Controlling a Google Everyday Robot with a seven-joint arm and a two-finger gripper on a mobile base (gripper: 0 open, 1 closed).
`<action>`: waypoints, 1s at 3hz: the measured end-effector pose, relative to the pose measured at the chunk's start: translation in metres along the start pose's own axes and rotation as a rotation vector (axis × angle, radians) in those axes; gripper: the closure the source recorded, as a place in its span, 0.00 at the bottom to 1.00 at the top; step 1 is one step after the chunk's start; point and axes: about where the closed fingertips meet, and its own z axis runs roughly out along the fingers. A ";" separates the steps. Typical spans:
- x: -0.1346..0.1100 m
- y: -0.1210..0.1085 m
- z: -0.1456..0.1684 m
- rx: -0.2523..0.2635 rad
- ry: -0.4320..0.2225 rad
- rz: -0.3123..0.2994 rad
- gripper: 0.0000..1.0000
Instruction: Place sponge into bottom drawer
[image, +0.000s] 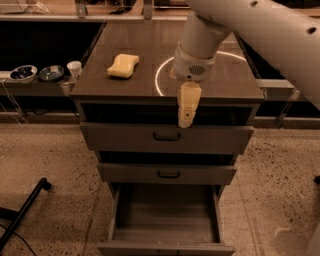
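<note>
Currently the white arm (260, 25) slants down from the upper right across the cabinet top (100, 82). Its wrist (192, 62) is bent so the claw (185, 119) hangs straight down past the front edge, with its tip in front of the top drawer (125, 140). Cannot tell whether the claw is clenched or released. The sponge (123, 65) lies flat on the top, up and left of the claw, well apart. The bottom drawer (165, 227) is pulled open straight below the claw, well apart, plain wood inside.

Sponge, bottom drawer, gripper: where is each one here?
sponge (123, 65): camera view, middle of its top face.
bottom drawer (165, 216): camera view, bare wooden floor inside.
gripper (185, 120): camera view, lower tip, before the top drawer (125, 137).
</note>
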 end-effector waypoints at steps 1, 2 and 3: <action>0.000 0.000 0.000 0.000 0.000 0.000 0.00; -0.004 -0.009 0.003 -0.005 -0.030 -0.010 0.00; -0.019 -0.041 0.015 -0.010 -0.081 -0.012 0.00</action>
